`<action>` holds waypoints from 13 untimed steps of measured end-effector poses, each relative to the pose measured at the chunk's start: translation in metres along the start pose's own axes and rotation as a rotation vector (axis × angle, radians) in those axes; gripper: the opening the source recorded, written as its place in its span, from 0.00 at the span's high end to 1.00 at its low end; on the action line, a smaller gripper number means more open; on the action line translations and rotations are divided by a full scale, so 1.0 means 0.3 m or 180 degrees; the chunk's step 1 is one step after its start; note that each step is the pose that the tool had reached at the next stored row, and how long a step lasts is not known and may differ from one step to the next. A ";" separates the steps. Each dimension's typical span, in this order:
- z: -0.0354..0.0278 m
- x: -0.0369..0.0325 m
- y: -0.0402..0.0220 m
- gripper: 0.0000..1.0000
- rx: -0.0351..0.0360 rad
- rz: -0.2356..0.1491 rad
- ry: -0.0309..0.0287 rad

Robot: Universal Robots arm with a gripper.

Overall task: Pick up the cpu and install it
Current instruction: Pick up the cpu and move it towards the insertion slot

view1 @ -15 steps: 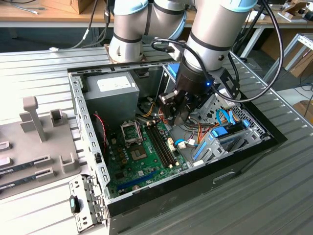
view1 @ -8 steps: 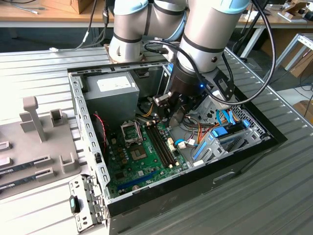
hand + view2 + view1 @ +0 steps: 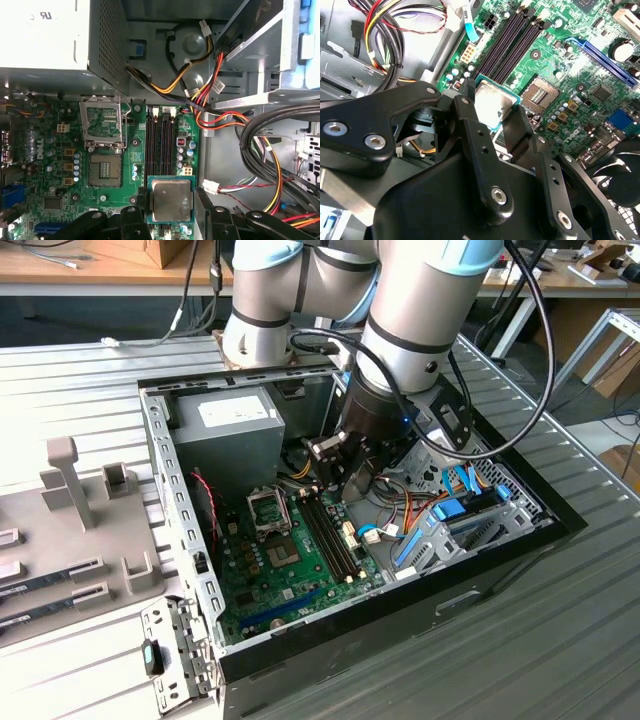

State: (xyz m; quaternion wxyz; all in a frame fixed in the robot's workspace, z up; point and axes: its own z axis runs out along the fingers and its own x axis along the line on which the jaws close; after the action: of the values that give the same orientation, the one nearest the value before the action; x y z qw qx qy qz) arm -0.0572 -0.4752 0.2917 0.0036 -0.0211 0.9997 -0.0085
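- Gripper (image 3: 170, 206): closed on the cpu. The black fingers (image 3: 472, 135) pinch it on two opposite edges.
- cpu (image 3: 171, 198): held flat with the lid up. Its green rim shows round the metal top in both wrist views. I judge it hangs above the board (image 3: 132, 165) inside the case, not seated in anything.
- Handling, my call: it is very light, thin and stiff, so weight is no issue. The metal lid looks slick, so I'd trust the board edges for grip, not the top.
- It is fragile where it counts. The underside contacts can't take a scrape, and a tilt at the socket would risk damage. It should stay level, with only a light squeeze across the rim.
- Grip point: the middle of the two opposite sides, as it is held now. That leaves the corners and the other two sides free.
- Memory slots (image 3: 160, 140): directly beneath. In the first wrist view the cpu covers one end of them.
- Socket (image 3: 105, 170): next to the slots, on the side away from the cables, and apart from the cpu. It stands open with its contact field bare.
- Frame (image 3: 104, 122): the socket's metal frame lies open, just beyond the socket.
- Cables (image 3: 210, 95): a bundle on the other side of the slots, near the gripper but not touching the cpu.
- PSU (image 3: 45, 35): farther back, against the case (image 3: 185, 530).
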 end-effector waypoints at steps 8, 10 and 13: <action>0.015 0.002 0.000 0.53 0.0000 0.0000 0.0000; 0.019 0.002 0.000 0.53 0.0000 0.0000 0.0000; 0.025 0.004 0.001 0.53 0.0000 0.0000 0.0000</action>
State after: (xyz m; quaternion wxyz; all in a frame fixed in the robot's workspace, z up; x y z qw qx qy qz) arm -0.0583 -0.4752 0.2844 0.0036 -0.0211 0.9997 -0.0085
